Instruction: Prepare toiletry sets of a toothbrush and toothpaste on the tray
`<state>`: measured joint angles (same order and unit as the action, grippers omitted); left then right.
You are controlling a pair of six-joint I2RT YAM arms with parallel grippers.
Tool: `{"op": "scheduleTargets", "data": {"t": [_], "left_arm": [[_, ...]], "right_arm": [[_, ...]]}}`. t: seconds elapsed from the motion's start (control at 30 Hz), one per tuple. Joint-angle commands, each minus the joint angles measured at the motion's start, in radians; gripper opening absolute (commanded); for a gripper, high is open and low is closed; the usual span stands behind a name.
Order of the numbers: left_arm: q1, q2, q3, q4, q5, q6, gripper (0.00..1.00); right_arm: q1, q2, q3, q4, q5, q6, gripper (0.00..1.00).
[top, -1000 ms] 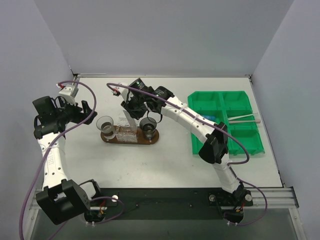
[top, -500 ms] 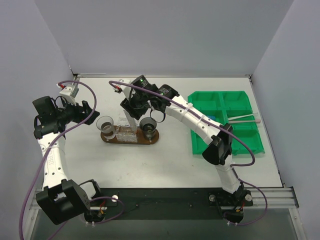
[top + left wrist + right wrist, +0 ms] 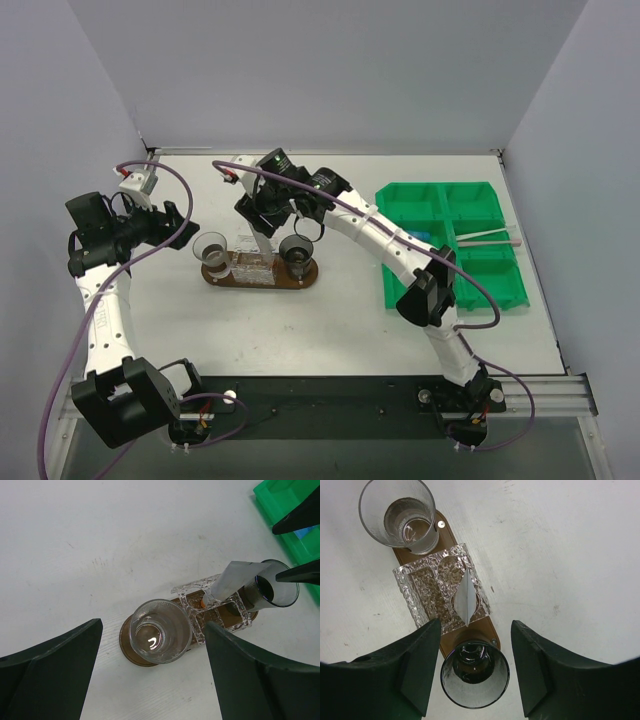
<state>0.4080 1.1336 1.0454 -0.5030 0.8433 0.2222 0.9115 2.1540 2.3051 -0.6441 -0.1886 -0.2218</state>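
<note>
Top view, tray: the brown tray (image 3: 260, 284) lies on the table (image 3: 330, 320), carrying two clear cups and a clear holder (image 3: 252, 266).
Top view, toothbrush: the toothbrush (image 3: 490, 237) rests across the green bin (image 3: 440, 187), well apart from the tray; not yet placed.
Left wrist view, toothpaste: the toothpaste (image 3: 235, 580) stands tilted in the holder, orange cap down.
Left wrist view, left end effector (image 3: 152, 630): fingers wide apart, empty, hovering near the tray's left end.
Right wrist view, right end effector (image 3: 476, 630): fingers apart above the tray, clear of the tube.
Progress: paste apparently set; the brush remains to fetch.
</note>
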Motion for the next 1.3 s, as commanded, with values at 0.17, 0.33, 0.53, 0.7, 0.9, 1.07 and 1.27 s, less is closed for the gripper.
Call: {"op": "scheduleTargets", "data": {"t": [0.17,0.33,0.53,0.7,0.9,1.07,1.27], "left_arm": [[0.006,0.017,0.025,0.046,0.019,0.008,0.94],[0.008,0.023,0.022,0.047,0.014,0.011,0.94],[0.008,0.026,0.018,0.046,0.008,0.019,0.94],[0.009,0.029,0.018,0.046,0.007,0.020,0.94],[0.008,0.031,0.019,0.044,0.002,0.026,0.94],[0.008,0.032,0.021,0.043,0.002,0.026,0.94],[0.008,0.032,0.019,0.035,-0.004,0.037,0.94]], "right_arm": [[0.000,0.076,0.076,0.006,-0.035,-0.008,0.54],[-0.005,0.109,0.099,0.008,-0.038,-0.011,0.53],[-0.008,0.125,0.109,0.011,-0.051,-0.011,0.49],[-0.008,0.133,0.114,0.012,-0.055,-0.011,0.43],[-0.008,0.135,0.114,0.014,-0.055,-0.008,0.36],[-0.008,0.135,0.116,0.017,-0.054,-0.007,0.26],[-0.008,0.130,0.114,0.017,-0.049,-0.004,0.15]]}}
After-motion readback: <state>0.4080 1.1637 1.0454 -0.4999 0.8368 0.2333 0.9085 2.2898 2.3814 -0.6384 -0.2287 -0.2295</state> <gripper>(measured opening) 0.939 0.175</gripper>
